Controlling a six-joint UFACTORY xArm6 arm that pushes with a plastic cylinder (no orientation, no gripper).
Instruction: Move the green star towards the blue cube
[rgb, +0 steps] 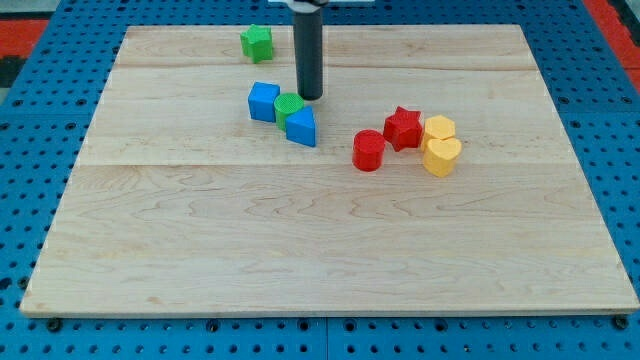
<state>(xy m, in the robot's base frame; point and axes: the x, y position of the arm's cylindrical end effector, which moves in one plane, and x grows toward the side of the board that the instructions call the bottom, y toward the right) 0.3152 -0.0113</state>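
Note:
The green star (256, 42) lies near the view's top edge of the wooden board, left of centre. The blue cube (264, 101) sits below it, touching a green cylinder (289, 107), which touches a blue triangular block (301, 127) on its lower right. My tip (310, 97) is at the end of the dark rod, just right of the green cylinder and right of the blue cube. It is below and to the right of the green star, apart from it.
A red cylinder (368, 150), a red star (403, 127), a yellow hexagonal block (439, 128) and a yellow heart (441, 156) cluster right of centre. The wooden board (320, 250) lies on a blue pegboard table (30, 150).

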